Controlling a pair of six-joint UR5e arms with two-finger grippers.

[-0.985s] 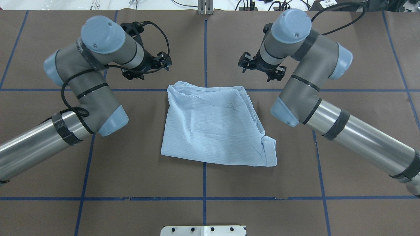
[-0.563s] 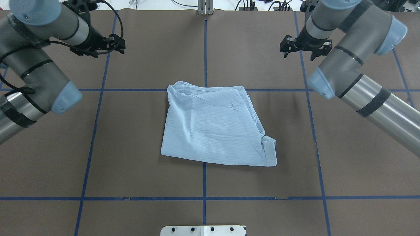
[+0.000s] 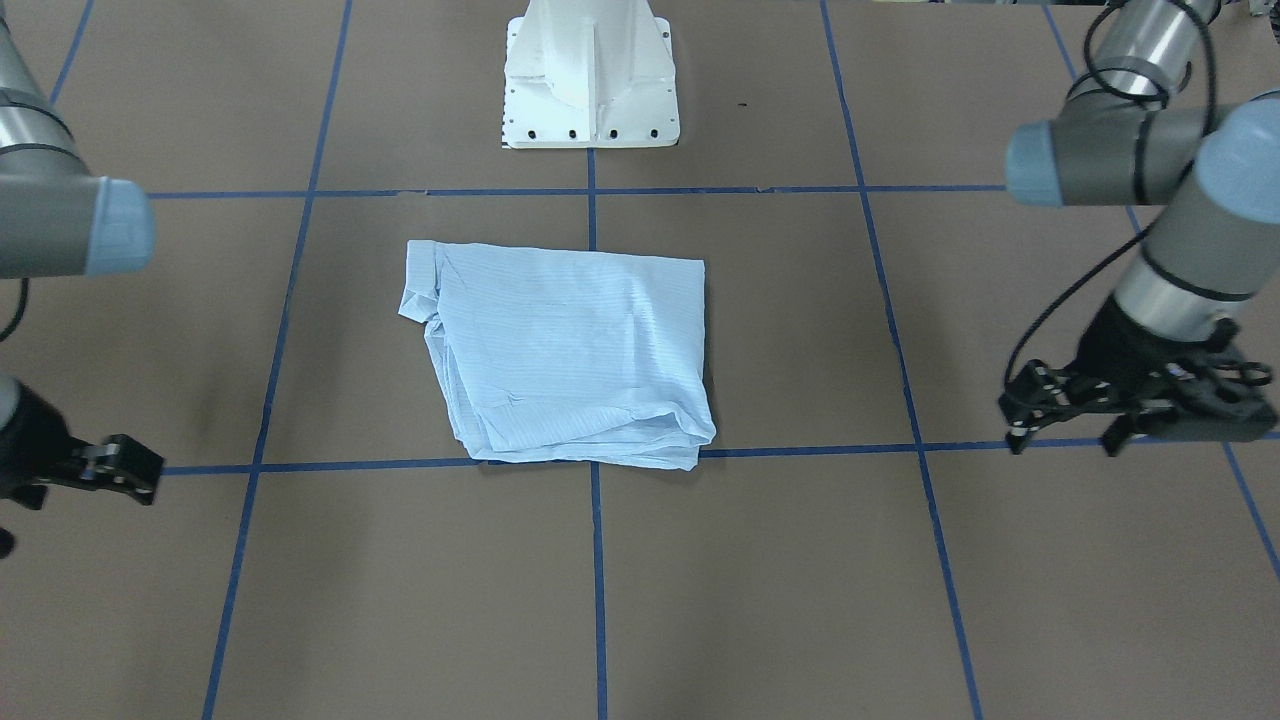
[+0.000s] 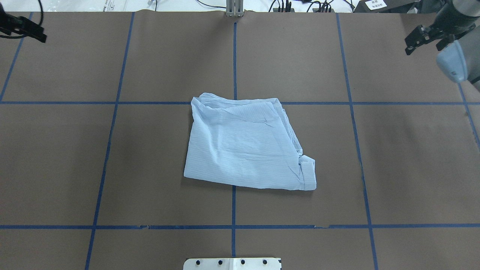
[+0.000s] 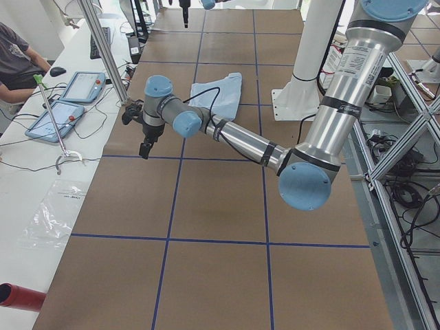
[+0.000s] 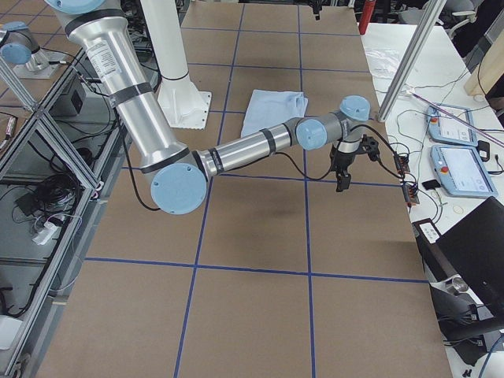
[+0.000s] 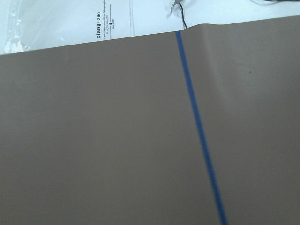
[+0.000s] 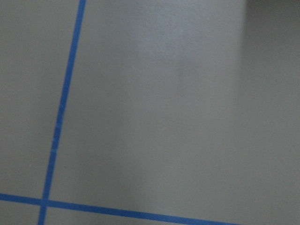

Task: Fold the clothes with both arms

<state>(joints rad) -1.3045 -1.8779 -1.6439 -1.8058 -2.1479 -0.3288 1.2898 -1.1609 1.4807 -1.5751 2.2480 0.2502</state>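
The clothes are one pale-blue striped shirt (image 4: 243,146), folded into a rough rectangle and lying flat mid-table (image 3: 560,350), with a bunched edge at its near right corner. Nothing touches it. My left gripper (image 4: 22,28) hangs open and empty far out at the table's far left corner (image 3: 1062,440). Off at the far right corner, my right gripper (image 4: 423,43) is also open and empty; the front-facing view cuts it off at the edge (image 3: 120,470). Both wrist views show only brown table cover and blue tape, save for a strip of the white side bench in the left one.
The white pedestal base (image 3: 590,90) stands behind the shirt on the robot's side. Blue tape lines (image 4: 233,56) grid the brown cover. Side benches hold tablets (image 5: 65,117) and cables (image 6: 409,177); a seated person (image 5: 14,55) is at the left bench.
Both arms have swung outward from just beyond the shirt to the far corners of the table. The shirt has not moved.
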